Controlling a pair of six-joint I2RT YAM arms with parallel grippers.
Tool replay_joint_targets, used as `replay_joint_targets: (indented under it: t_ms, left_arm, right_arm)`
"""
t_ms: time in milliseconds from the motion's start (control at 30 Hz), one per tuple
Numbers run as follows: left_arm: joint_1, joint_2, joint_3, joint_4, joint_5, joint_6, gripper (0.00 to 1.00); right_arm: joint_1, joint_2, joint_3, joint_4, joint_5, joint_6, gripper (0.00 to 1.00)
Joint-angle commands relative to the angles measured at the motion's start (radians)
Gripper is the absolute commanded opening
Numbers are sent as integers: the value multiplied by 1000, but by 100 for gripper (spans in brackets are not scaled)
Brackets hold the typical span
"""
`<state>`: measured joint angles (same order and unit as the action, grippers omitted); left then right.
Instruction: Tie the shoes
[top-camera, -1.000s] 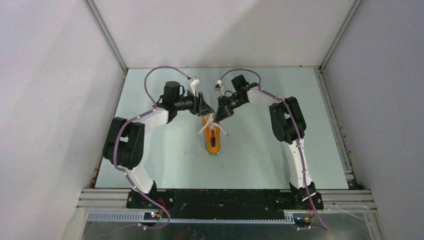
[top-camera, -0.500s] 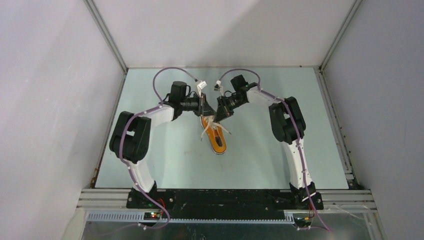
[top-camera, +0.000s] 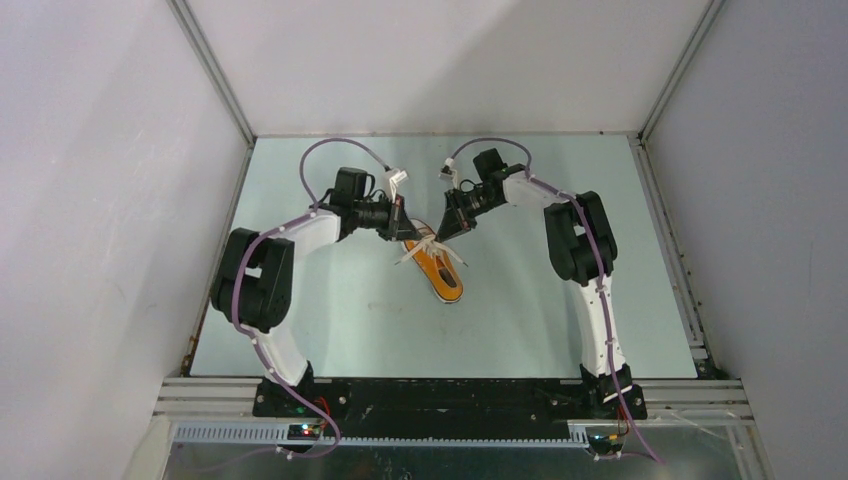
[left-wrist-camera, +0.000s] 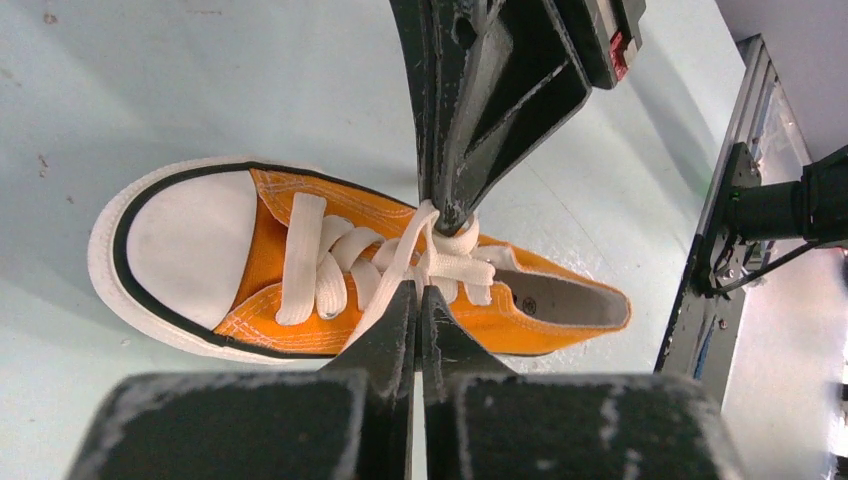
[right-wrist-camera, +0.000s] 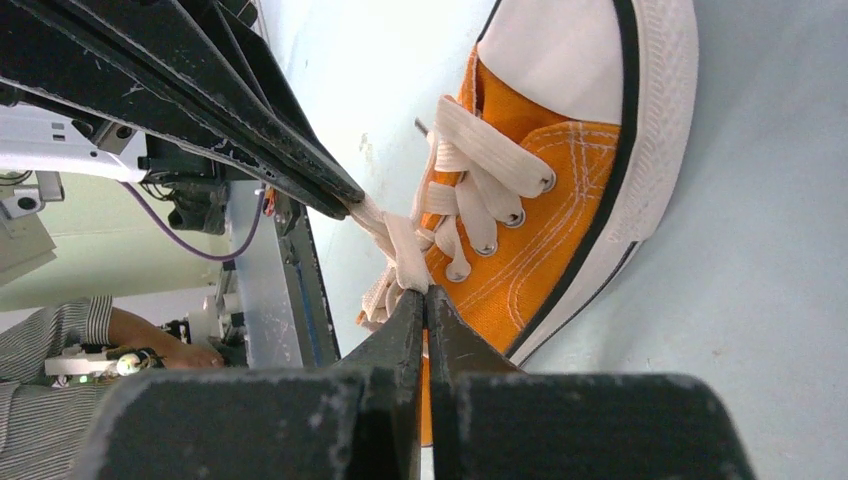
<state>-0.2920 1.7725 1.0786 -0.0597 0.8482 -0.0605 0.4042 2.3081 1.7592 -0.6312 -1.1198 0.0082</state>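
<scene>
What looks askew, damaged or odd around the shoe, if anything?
Only the sneaker: it lies askew on the table, heel turned toward the near right, not square to the arms. Its laces are not yet tied; the left gripper and the right gripper are each shut on a strand. No damage shows.

Pale green table (top-camera: 300, 320), one orange sneaker (top-camera: 446, 277) upright near its middle.

No readable text anywhere, you can log none. Sneaker (left-wrist-camera: 255, 255): small round dark stamp (left-wrist-camera: 528, 305) on the inner lining, too small to read. Right gripper (left-wrist-camera: 447, 218): red tag (left-wrist-camera: 625, 45) on its body, blurred, no letters legible. Laces (left-wrist-camera: 300, 262), toe cap (left-wrist-camera: 190, 235) and sole (left-wrist-camera: 105, 270) show you no legible print.
</scene>
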Motion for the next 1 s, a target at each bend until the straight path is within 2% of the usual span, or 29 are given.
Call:
replay_joint_targets:
  t_ms: [0,167,267,433,633,767,833,967]
  left_arm:
    - [1,-44,-4,-32,2,38,0]
    - [-14,-22,-11,-4,9,-5,0]
    - [-34,17,-15,98,13,-78,0]
    - [-58,52,-29,183,13,-141,0]
    - [-61,68,-45,187,16,-140,0]
    - [-62,56,-41,166,10,-125,0]
    - [-63,49,-43,152,8,-113,0]
    - [-65,37,-46,121,7,-85,0]
  right_arm:
    - [-21,-32,0,35,43,21,0]
    - [-13,-34,-3,12,69,34,0]
    - [-10,-45,-51,37,52,73,0]
    - [-20,-95,-129,63,27,87,11]
    - [-62,-152,-186,72,37,93,27]
    - [-87,-158,-201,56,45,54,33]
    - [-86,-159,-210,37,73,20,32]
    - [-49,-158,-231,-31,144,-70,23]
